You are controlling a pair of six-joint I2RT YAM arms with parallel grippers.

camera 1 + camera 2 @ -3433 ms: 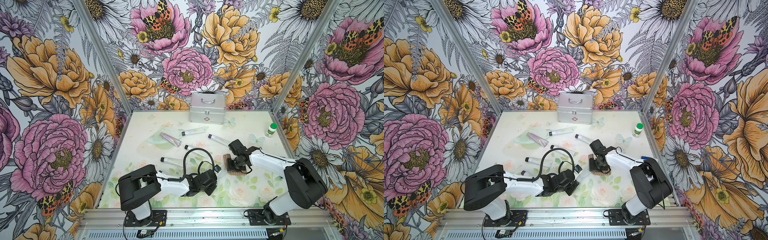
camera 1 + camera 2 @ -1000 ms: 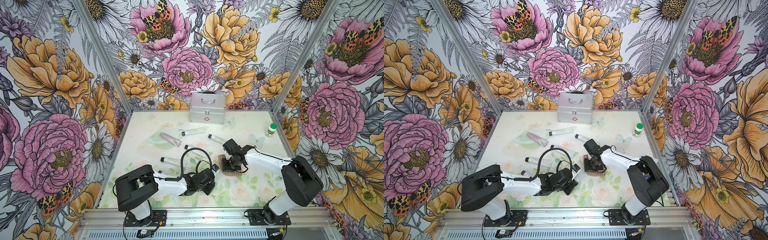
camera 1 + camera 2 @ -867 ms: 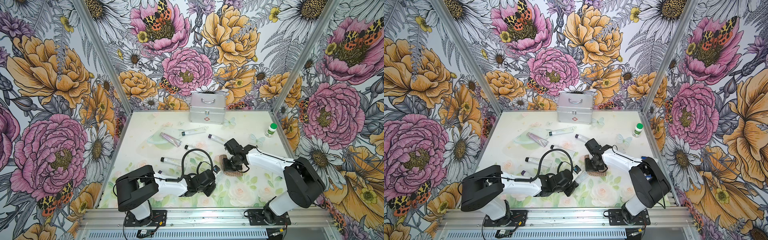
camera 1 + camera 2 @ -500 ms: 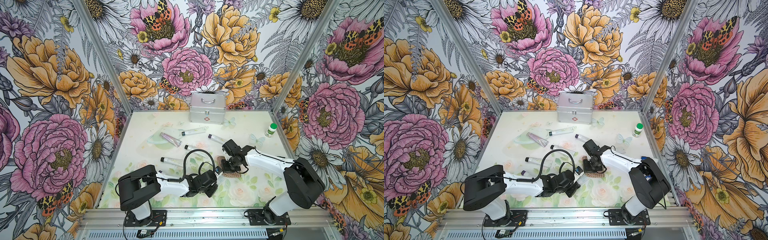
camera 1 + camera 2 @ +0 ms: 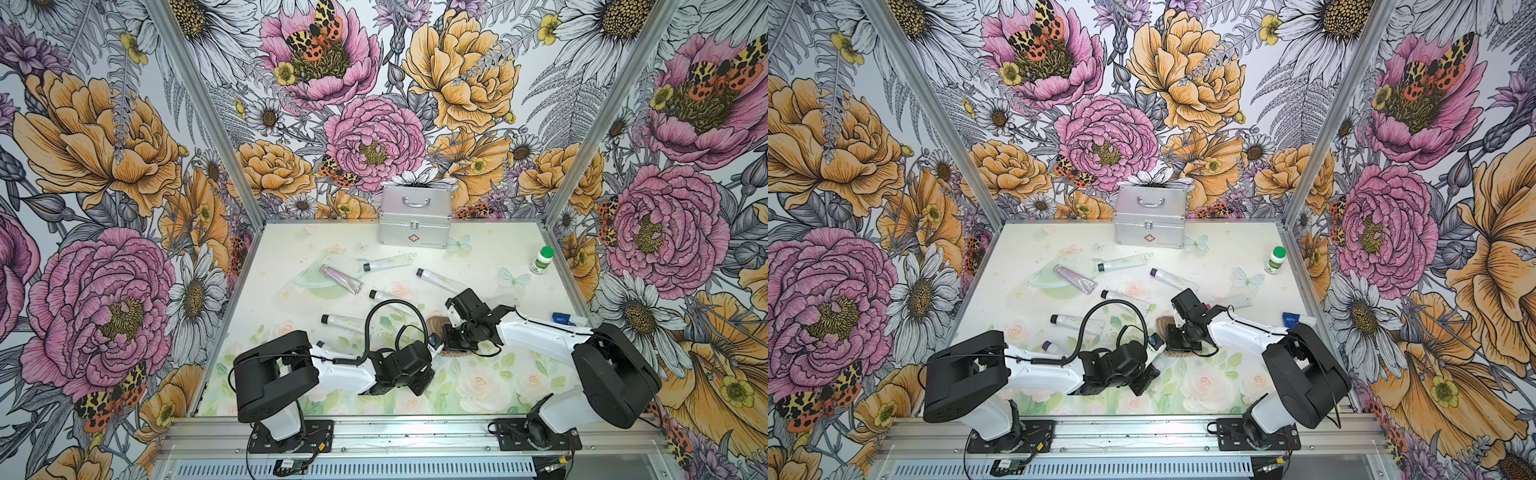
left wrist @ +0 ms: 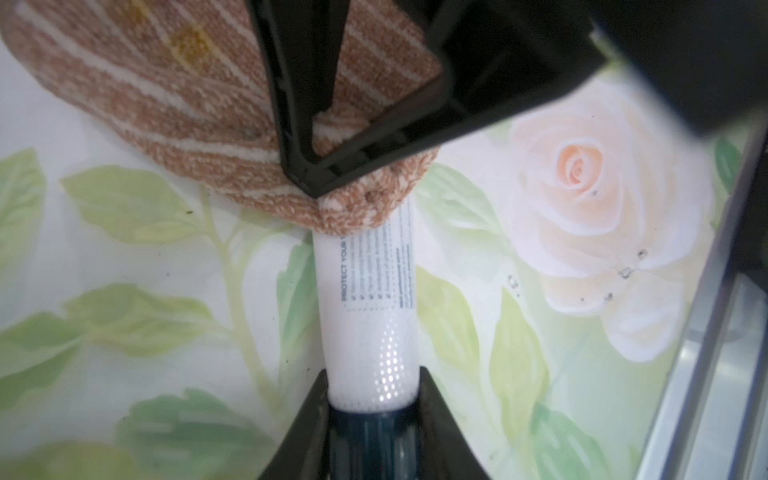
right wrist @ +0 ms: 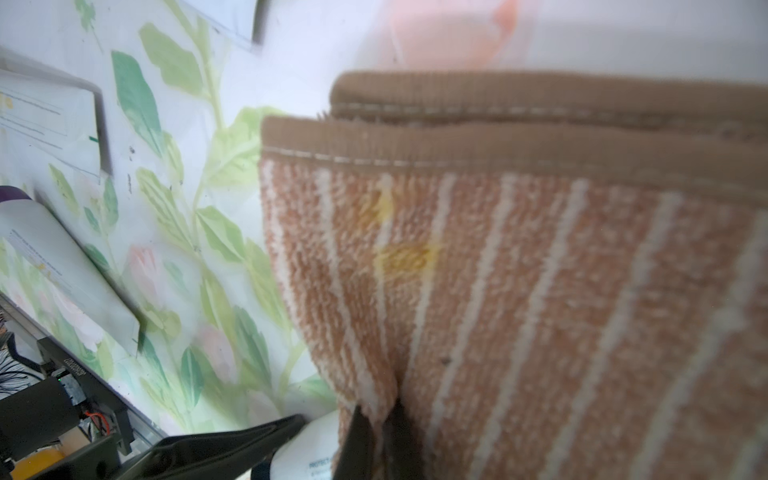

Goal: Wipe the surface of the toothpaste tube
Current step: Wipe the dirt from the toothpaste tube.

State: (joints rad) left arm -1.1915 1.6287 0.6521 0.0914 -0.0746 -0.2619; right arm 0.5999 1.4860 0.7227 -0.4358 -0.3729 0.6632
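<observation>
Left wrist view looks straight down the white plastic toothpaste tube [image 6: 365, 316]. The left jaws are clamped on its dark blue capped end, and the body runs directly away from them, printed side up, low over the pale floral-printed worktop [image 6: 124, 270]. Whether it touches that surface I cannot tell.

The tube's far end is hidden under the folded terracotta terry cloth with white stripes [image 6: 166, 104], which lies across it. The right jaws are pinched tight on a fold of that cloth, right above the spot where the tube goes under. So the tube's long axis points from the left jaws to the right jaws, with the uncovered stretch between them.

By my reading, wiping means dragging the cloth along that axis toward the cap. The right arm [image 5: 1241, 332] carries the cloth and is placed to do it, while the left only steadies.

In both top views the left arm [image 5: 340, 370] lies low, reaching in from the front left. The right arm stretches low from the front right, wrist bent down. They meet near the front centre.
</observation>
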